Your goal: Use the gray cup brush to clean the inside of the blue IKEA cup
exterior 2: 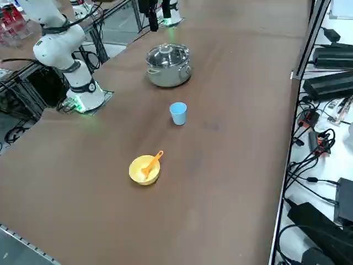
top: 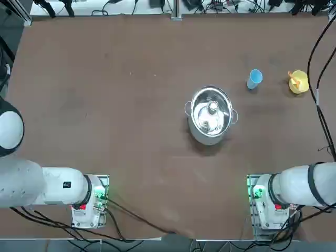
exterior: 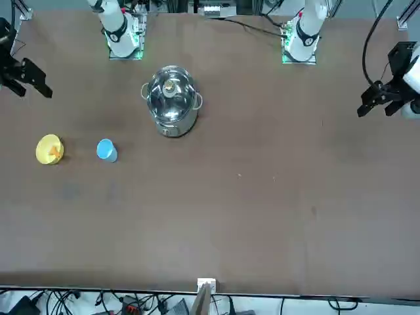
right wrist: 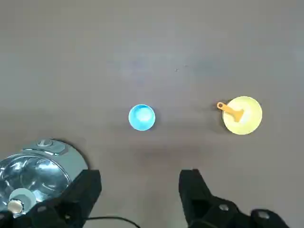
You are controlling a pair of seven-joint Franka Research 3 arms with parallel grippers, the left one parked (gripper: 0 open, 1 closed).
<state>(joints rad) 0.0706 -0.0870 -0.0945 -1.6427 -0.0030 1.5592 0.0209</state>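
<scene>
a: nearest item on the robot's side?
b: right pincer (right wrist: 140,190), raised high above the tabletop (top: 105,115), fingers (right wrist: 85,190) spread apart, nothing between them. it also shows at the left edge of the front view (exterior: 23,72), off the table's right side, well apart from every object.

a: next out?
b: steel pot (top: 210,115), lidded, two side handles, upright near the tabletop's middle, slightly right of centre. knob on the lid. seen also from the side (exterior 2: 168,65).

a: further on?
b: blue ikea cup (top: 254,79), upright, mouth up, inside appears empty. it stands farther than the pot and to its right, apart from it. wrist view shows it from straight above (right wrist: 141,117).

a: and rightmost?
b: yellow bowl (top: 298,82), right of the cup, near the tabletop's right edge, about as far out as the cup and clear of it. the orange spatula rests in the bowl with its handle tilted over the rim (right wrist: 230,109). it does not touch the cup.

a: beyond that?
b: cables (top: 121,6) along the far edge of the tabletop.
</scene>
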